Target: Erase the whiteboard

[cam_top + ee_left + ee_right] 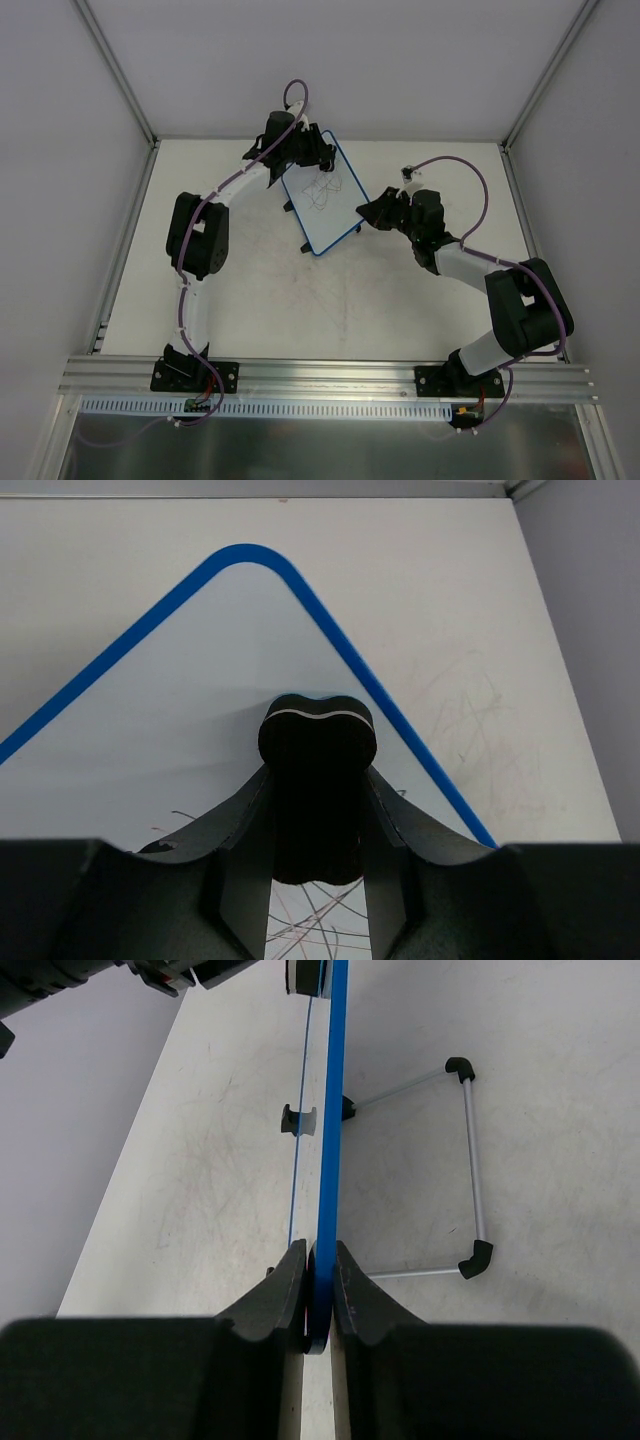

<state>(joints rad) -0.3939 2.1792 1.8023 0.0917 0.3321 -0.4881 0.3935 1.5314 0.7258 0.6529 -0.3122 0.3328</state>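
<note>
step: wiping, scribbles (pixel 322 190) unerased.
left claw (pixel 318 815): pinches eraser (pixel 318 745), scribbles just on its near side.
right claw (pixel 320 1265): clamps whiteboard (pixel 328 1110) edge.
next: drag eraser back across them.

The whiteboard (pixel 322 200) rests on the table (pixel 350 300), eraser (pixel 318 780) over its corner.

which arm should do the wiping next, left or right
Left. The left gripper is shut on the eraser, at the board's face near the scribbles. The right gripper is clamped on the board's rim, so it likely serves best as the holder.
</note>
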